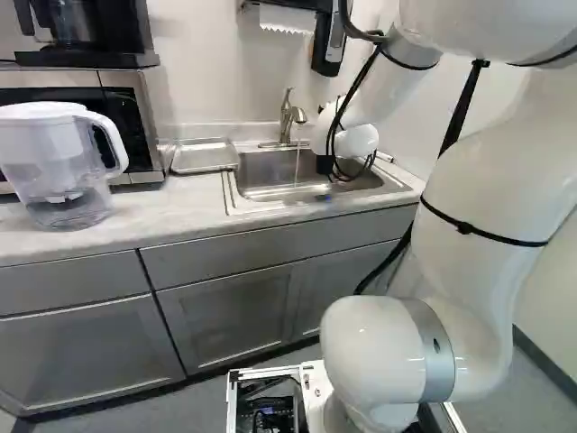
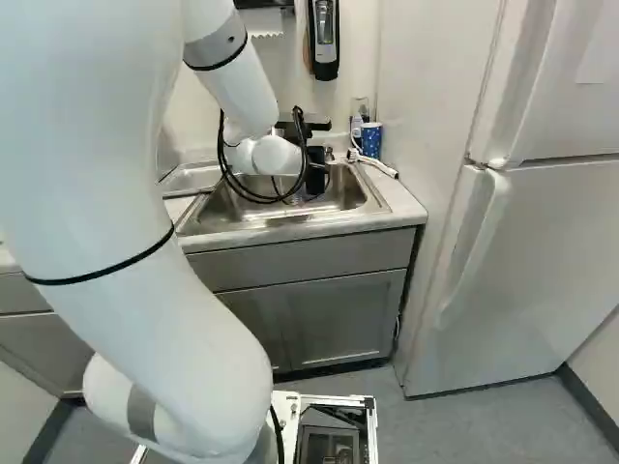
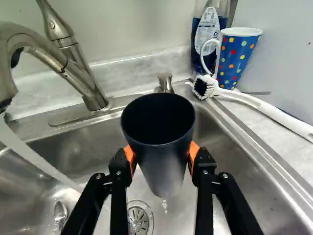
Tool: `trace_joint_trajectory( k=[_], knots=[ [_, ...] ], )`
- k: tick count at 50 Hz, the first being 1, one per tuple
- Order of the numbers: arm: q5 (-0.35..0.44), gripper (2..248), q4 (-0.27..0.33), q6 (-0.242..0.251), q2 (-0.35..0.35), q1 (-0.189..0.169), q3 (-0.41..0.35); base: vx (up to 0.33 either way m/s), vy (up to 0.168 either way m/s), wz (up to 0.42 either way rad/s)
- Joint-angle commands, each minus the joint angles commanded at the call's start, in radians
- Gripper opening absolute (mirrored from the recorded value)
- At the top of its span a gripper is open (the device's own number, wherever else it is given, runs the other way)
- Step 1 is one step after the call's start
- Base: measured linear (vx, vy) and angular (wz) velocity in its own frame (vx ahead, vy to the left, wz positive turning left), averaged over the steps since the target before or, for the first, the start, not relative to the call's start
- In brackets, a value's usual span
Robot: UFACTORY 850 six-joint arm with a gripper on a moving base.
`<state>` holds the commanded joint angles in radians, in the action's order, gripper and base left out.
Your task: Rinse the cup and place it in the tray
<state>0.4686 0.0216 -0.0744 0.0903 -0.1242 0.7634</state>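
Fridge [image 2: 542, 271] is standing right of sink [image 2: 343, 190] in right base view. I'm reaching white arm [image 1: 482, 189] over sink. Tray [image 1: 206, 157] is lying on counter [image 1: 162, 212], just left of sink in left base view. Tap [image 3: 49, 52] is running. My gripper [image 2: 315, 172] is standing part-open, both orange pads [image 3: 194, 152] pressing dark cup [image 3: 160, 166] above sink, mouth facing wrist camera, water [image 3: 36, 157] falling beside it, apart.

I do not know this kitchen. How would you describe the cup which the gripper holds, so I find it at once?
Look for the metal sink beside the faucet. Over its basin, the gripper holds this cup. It is plain black, unlike the blue cup with coloured dots by the wall.
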Motion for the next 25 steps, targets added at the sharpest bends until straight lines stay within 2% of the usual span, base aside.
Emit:
trace_joint_trajectory(
  k=[25],
  knots=[
    [0.0, 124, 0.0, 0.0, -0.038, 0.045, -0.04, 0.0, 0.0, 0.0]
  ],
)
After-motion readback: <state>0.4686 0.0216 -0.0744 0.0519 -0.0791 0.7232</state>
